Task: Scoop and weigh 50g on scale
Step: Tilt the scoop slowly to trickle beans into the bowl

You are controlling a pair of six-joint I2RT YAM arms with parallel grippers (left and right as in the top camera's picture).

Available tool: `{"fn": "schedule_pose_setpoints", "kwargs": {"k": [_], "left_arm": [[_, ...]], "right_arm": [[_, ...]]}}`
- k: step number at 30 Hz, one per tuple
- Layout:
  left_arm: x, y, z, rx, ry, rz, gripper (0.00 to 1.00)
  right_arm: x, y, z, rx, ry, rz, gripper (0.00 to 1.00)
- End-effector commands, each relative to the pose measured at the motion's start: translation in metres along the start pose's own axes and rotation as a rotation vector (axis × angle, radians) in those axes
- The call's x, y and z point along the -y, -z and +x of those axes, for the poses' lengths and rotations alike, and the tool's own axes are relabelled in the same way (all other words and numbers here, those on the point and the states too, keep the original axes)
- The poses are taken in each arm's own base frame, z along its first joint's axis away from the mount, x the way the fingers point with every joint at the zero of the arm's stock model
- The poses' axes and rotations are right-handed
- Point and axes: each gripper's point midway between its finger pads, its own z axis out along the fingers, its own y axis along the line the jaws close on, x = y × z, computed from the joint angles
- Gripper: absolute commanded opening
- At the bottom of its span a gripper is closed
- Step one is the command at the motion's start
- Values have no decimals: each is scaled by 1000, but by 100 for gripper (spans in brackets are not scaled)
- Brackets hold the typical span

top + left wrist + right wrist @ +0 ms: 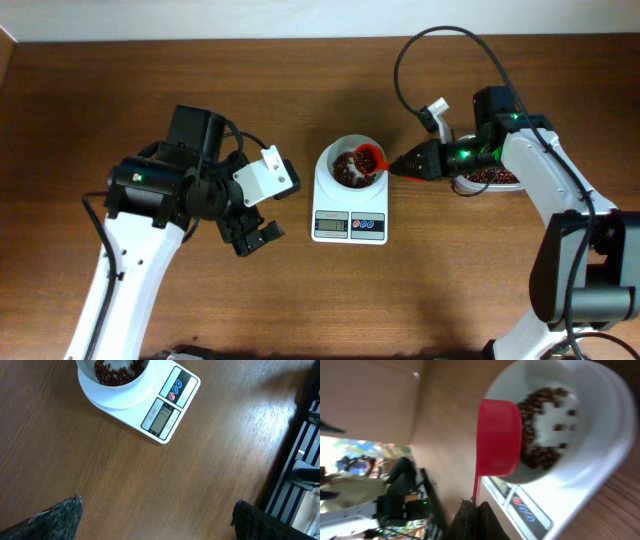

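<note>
**A:** Right gripper is clamped on the handle of the red scoop, reaching in from 3 o'clock. Why the tilt?

**B:** The cup is turned toward the white bowl, so the beans land on the heap inside, not on the table. Some still remain in the scoop.

**A:** And the scale?

**B:** It sits mid-table, with the bowl at its 12 o'clock end. The display is at 6 o'clock and uncovered for checking, though too small to read.

**A:** Left gripper?

**B:** Its jaws are wide apart and hold nothing. It hovers at 9 o'clock of the scale, well apart, probably to keep out of the pour. The supply container lies at 3 o'clock, near for a refill.
</note>
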Motion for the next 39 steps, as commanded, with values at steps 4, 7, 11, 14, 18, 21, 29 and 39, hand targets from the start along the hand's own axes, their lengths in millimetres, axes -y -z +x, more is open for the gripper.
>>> {"fn": "schedule_pose_setpoints", "kwargs": {"k": [4,7,11,14,18,21,29,39], "left_arm": [[2,2,1,5,-13,-2,99],[2,2,1,6,-14,-2,99],[2,2,1,5,-14,-2,99],[2,2,1,6,-14,-2,99],[2,2,1,6,-14,-2,99],[2,2,1,6,-14,-2,99],[2,2,1,6,-14,-2,99],[2,2,1,6,-14,-2,99]], "right_arm": [[13,-4,1,-17,-9,65,4],[12,-3,0,-12,-2,66,4],[9,-1,-3,-1,18,72,4],[7,1,-6,6,29,76,4],[2,5,-12,15,41,81,4],[4,9,-14,14,49,122,4],[-9,13,-15,27,79,123,4],[-15,4,-10,-10,121,222,4]]}}
